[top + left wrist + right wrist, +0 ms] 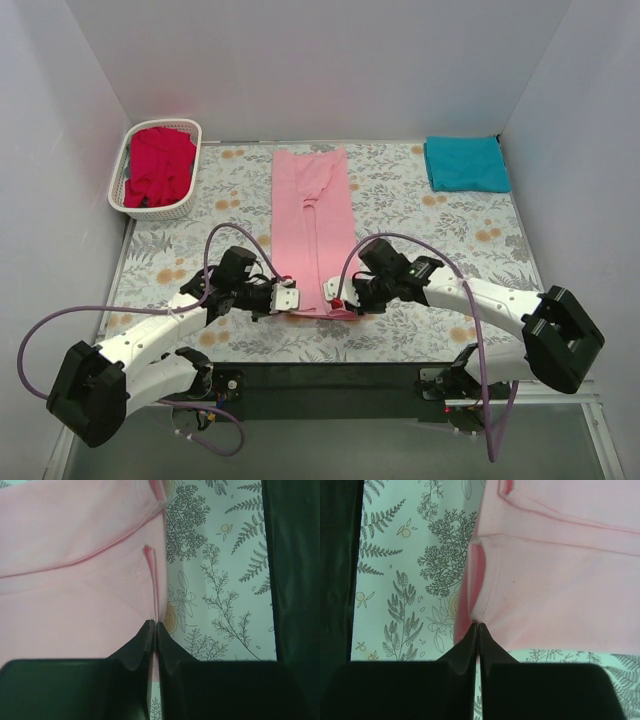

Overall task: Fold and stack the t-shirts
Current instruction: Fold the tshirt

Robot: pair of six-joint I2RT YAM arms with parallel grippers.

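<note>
Pink t-shirt: folded into a long strip, lying flat mid-way across the floral table, near hem toward the arms. Left gripper: jaws pinched together on the hem's left corner. Right gripper: jaws pinched on the right corner. Teal t-shirt: folded, far right. Red t-shirt: heaped in white basket, far left.

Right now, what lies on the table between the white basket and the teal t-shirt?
In the top view, only the pink t-shirt, folded into a long strip, lies between the basket and the teal t-shirt.
</note>
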